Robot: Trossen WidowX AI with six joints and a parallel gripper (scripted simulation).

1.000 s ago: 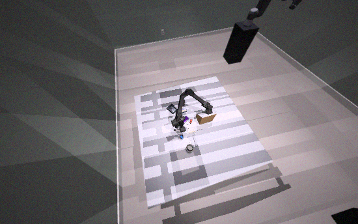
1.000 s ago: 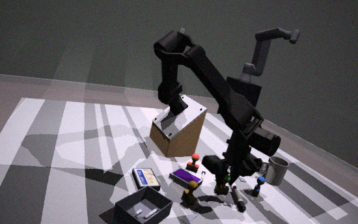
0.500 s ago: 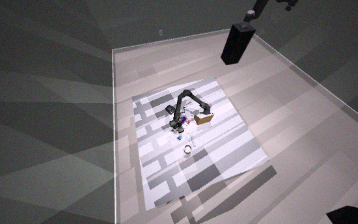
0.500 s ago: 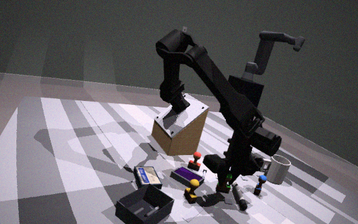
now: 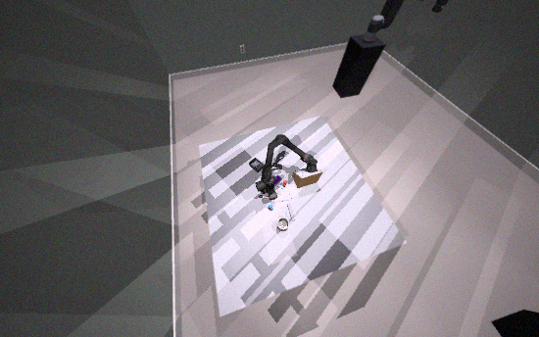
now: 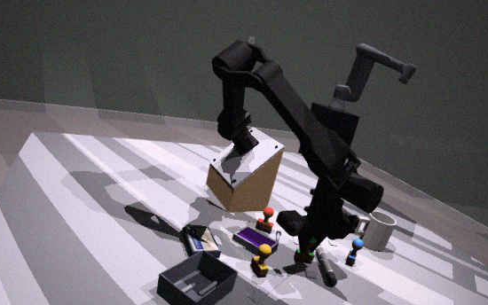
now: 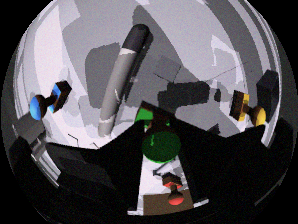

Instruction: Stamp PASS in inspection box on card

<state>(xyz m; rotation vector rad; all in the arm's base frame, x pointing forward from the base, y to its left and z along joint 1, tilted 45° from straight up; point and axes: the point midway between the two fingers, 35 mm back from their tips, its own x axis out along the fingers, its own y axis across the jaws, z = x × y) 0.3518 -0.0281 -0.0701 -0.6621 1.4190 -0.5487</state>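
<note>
You're looking at the gripper (image 6: 305,249) sitting low over the bench, fingers clamping the green-knobbed stamp (image 6: 304,255), which is standing upright on the striped mat (image 6: 106,195). In the wrist view the green knob (image 7: 160,144) is sitting right between the jaws. A dark marker (image 6: 326,267) is lying just beside it, the blue-knobbed stamp (image 6: 354,250) standing further left, the yellow-knobbed one (image 6: 261,259) right. The purple ink pad (image 6: 254,238) is lying near, behind the yellow stamp, with the red-knobbed stamp (image 6: 265,219) beyond it.
</note>
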